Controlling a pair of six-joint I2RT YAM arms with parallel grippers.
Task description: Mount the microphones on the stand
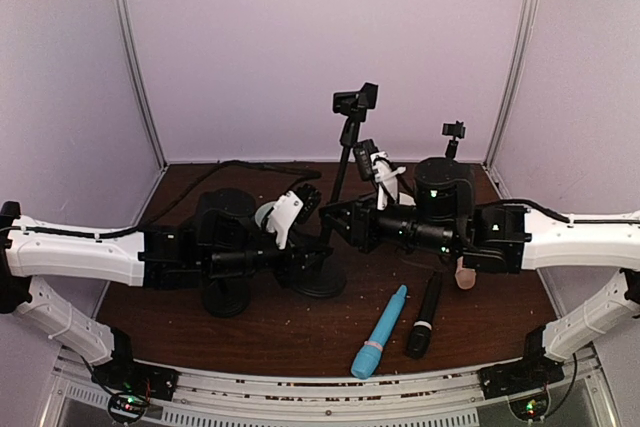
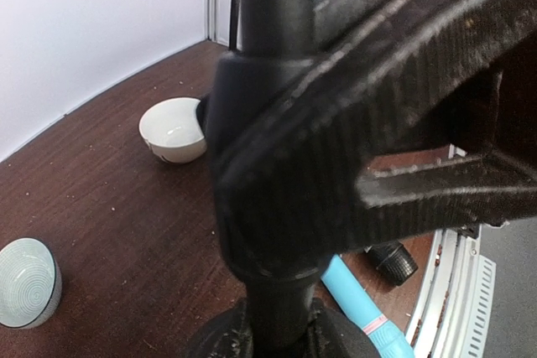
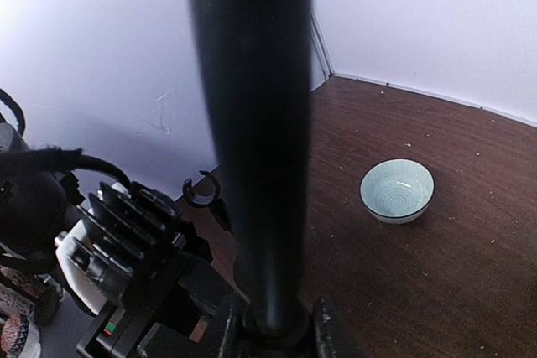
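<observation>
The black microphone stand (image 1: 340,172) rises from its round base (image 1: 320,279) at mid table, with a clip holder at the top (image 1: 356,101). My left gripper (image 1: 316,247) is shut on the pole low down; in the left wrist view the pole (image 2: 268,291) sits between its fingers. My right gripper (image 1: 335,219) is shut on the pole just above; in the right wrist view the pole (image 3: 252,123) fills the middle. The light blue microphone (image 1: 380,332) and black microphone (image 1: 424,315) lie side by side near the front edge. The cream-beige microphone (image 1: 465,273) peeks out under my right arm.
A white bowl (image 2: 174,129) and a pale blue ribbed bowl (image 2: 25,282) stand on the brown table (image 2: 126,207). The ribbed bowl also shows in the right wrist view (image 3: 397,190). An open clip of another stand (image 3: 200,190) shows there too. White walls close in the back and sides.
</observation>
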